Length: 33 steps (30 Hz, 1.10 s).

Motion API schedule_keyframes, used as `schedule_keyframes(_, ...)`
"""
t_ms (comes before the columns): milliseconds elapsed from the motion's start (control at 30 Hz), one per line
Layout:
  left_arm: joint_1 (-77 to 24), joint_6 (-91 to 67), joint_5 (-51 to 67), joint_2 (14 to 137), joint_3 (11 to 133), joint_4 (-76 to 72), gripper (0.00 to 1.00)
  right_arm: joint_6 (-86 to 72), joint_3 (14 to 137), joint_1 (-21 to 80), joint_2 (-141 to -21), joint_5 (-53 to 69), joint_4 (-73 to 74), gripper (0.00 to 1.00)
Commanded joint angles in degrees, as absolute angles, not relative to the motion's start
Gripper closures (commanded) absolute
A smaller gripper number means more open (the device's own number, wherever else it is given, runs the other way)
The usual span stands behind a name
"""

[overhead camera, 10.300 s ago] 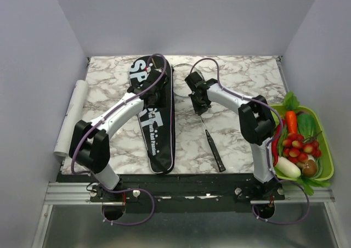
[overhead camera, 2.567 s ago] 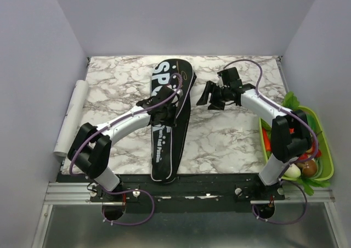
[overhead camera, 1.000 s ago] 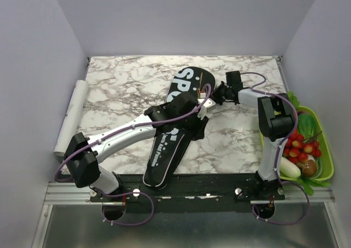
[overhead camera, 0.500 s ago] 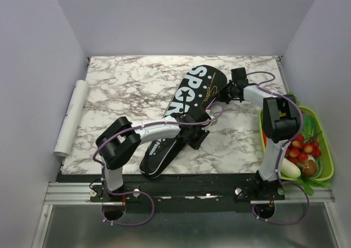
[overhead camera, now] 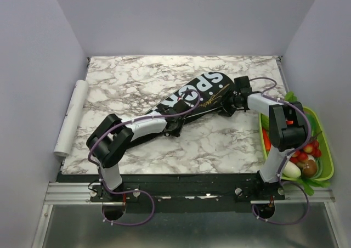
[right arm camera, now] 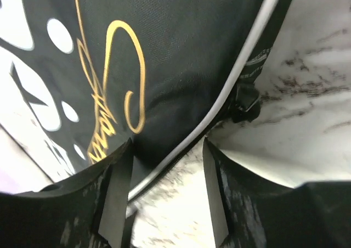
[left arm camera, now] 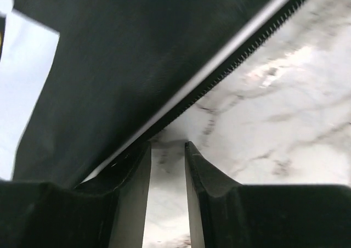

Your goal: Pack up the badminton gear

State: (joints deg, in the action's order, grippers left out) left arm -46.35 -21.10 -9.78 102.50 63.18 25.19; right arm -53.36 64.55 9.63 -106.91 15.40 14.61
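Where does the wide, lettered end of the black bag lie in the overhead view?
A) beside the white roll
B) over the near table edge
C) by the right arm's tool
C: the SPORT end of the bag lies right of centre, next to the right tool.

Bright even light; wrist views soft (motion blur, seemingly).

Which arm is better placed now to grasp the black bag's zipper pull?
Right. The zipper pull lies just ahead of the right gripper, whose fingers stand open at the wide end of the bag. The left gripper sits farther along the edge.
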Motion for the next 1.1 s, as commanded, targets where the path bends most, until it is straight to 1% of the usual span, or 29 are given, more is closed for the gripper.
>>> schedule_keyframes(0, -42.81, -21.45, -14.85, 101.96, 58.36, 24.96, 0.62, -44.92, 62.4, 9.76, -103.54, 18.11, 20.55, 0.35)
schedule_keyframes(100, -40.96, -20.75, -14.07, 100.46, 57.22, 24.44, 0.62, -40.79, 63.54, 9.76, -100.73, 16.62, 25.2, 0.32)
schedule_keyframes(233, -40.34, -19.86, -10.3, 95.9, 56.78, 25.48, 0.63, -36.75, 66.0, 9.84, -97.04, 13.1, 31.36, 0.32)
schedule_keyframes(267, -40.25, -19.86, -8.46, 93.71, 56.78, 25.66, 0.64, -35.35, 66.88, 9.76, -96.68, 12.4, 32.77, 0.32)
schedule_keyframes(300, -40.43, -19.78, -3.48, 92.56, 56.78, 25.75, 0.65, -34.64, 68.36, 9.76, -96.24, 10.57, 35.31, 0.32)
schedule_keyframes(367, -40.87, -20.3, 1.56, 89.49, 57.21, 25.93, 0.66, -33.06, 69.52, 9.76, -95.8, 8.71, 37.34, 0.32)
schedule_keyframes(400, -41.48, -20.56, 6.37, 88.52, 57.65, 26.01, 0.66, -32.61, 69.87, 9.67, -95.19, 6.35, 38.57, 0.32)
schedule_keyframes(500, -42.62, -21.53, 11.59, 84.92, 60.28, 26.45, 0.66, -31.21, 70.93, 9.67, -94.48, 1.78, 39.9, 0.33)
schedule_keyframes(533, -42.8, -21.97, 14.91, 84.21, 61.25, 26.28, 0.66, -31.03, 71.28, 9.58, -94.66, 0.89, 40.08, 0.33)
schedule_keyframes(600, -42.8, -22.32, 15.38, 83.32, 64.75, 26.19, 0.65, -30.76, 71.72, 9.23, -95.36, 0.35, 40.34, 0.35)
schedule_keyframes(667, -42.02, -21.01, 12.05, 84.19, 67.92, 28.73, 0.64, -31.37, 72.33, 8.7, -96.85, 0.35, 40.69, 0.38)
schedule_keyframes(700, -41.4, -20.48, 10.91, 86.29, 70.64, 29.52, 0.64, -31.55, 72.33, 8.53, -97.2, -1.74, 40.43, 0.41)
schedule_keyframes(767, -38.43, -19.78, 11.07, 88.5, 72.59, 30.59, 0.67, -32.08, 72.07, 8.18, -97.82, -2.46, 39.64, 0.43)
schedule_keyframes(800, -37.54, -19.78, 11.42, 90.25, 73.03, 29.98, 0.68, -32.17, 72.16, 7.91, -98.17, -2.37, 38.86, 0.46)
schedule_keyframes(833, -36.31, -19.86, 11.6, 90.96, 73.04, 28.32, 0.68, -32.34, 72.25, 7.82, -98.52, -2.37, 38.59, 0.48)
schedule_keyframes(933, -32.0, -19.95, 11.34, 95.09, 74.18, 27.33, 0.76, -33.13, 73.21, 7.12, -100.19, -2.72, 38.15, 0.51)
schedule_keyframes(967, -31.04, -20.13, 11.25, 96.23, 74.53, 27.25, 0.81, -33.22, 73.3, 6.68, -100.46, -2.81, 37.8, 0.52)
schedule_keyframes(1067, -27.78, -20.3, 12.04, 100.36, 74.62, 26.19, 0.87, -33.92, 74.61, 6.33, -102.04, -2.73, 37.0, 0.54)
